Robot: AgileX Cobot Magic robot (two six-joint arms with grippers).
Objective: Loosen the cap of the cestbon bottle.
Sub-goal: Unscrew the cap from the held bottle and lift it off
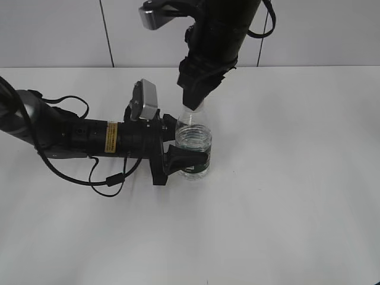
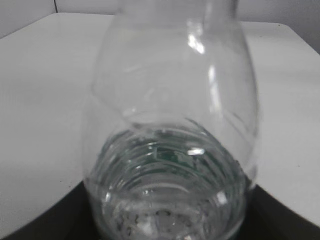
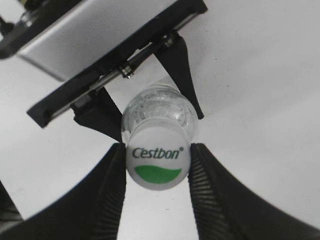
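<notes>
The cestbon bottle (image 1: pixel 193 141) stands upright on the white table, clear with water and a dark green label low down. My left gripper (image 1: pixel 185 159) comes in level from the left and is shut on the bottle's body; in the left wrist view the bottle (image 2: pixel 170 100) fills the frame between the dark jaws (image 2: pixel 170 222). My right gripper (image 1: pixel 193 102) comes down from above over the neck, hiding the cap in the exterior view. In the right wrist view its two ribbed fingers (image 3: pixel 157 149) press both sides of the white cap (image 3: pixel 158 165) with the green mark.
The white table (image 1: pixel 297 208) spreads all round the bottle, with a tiled wall behind. My left arm and its loose black cable (image 1: pixel 107 181) lie across the table's left half. The left arm's camera housing (image 3: pixel 100 35) shows behind the bottle in the right wrist view.
</notes>
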